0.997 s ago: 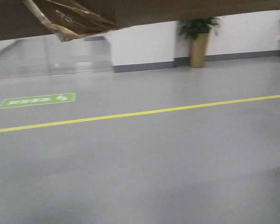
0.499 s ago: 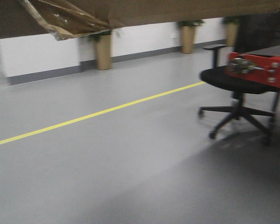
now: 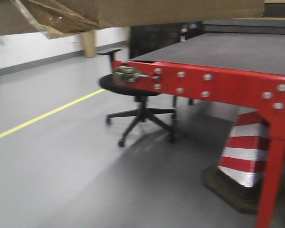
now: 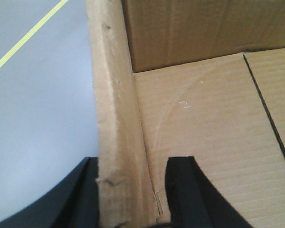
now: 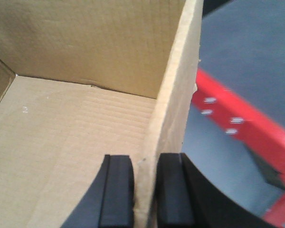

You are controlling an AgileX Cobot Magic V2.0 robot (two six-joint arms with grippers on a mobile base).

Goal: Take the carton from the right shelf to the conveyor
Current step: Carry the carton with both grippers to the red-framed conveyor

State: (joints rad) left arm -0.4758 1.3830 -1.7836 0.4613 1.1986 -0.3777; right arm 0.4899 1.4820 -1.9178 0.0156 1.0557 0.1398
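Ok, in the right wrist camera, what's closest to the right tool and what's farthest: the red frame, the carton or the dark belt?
1. The carton: its wall is pinched in the right tool.
2. The red frame: off to the right, past the carton wall.
3. The dark belt: beyond the frame, at the top right.

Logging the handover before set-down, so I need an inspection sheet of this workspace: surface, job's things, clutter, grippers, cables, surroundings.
Surface: conveyor, dark grey belt on a red frame, ahead to the right.
Job's things: carton held up off the floor, open-topped, loose tape hanging at one corner; right shelf not in view.
Clutter: office chair and striped cone by the conveyor.
Grippers: left gripper and right gripper each clamp a carton wall.
Cables: nothing seen.
Surroundings: grey floor with yellow line.
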